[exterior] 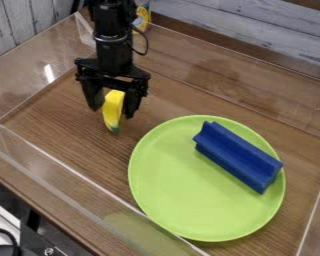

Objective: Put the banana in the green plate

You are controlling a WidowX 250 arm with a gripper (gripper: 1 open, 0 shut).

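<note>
The yellow banana (pixel 113 110) lies on the wooden table, left of the green plate (pixel 190 190). My black gripper (pixel 113 103) points straight down over it, open, with one finger on each side of the fruit. The upper part of the banana is between the fingers and its dark lower tip sticks out below them. I cannot tell whether the fingers touch it. The large round lime-green plate fills the lower right of the view.
A blue rectangular block (pixel 238 155) lies on the right half of the plate. Clear plastic walls (pixel 43 165) ring the wooden table, close along the left and front. Yellow and dark items (pixel 143 15) sit behind the arm at the top.
</note>
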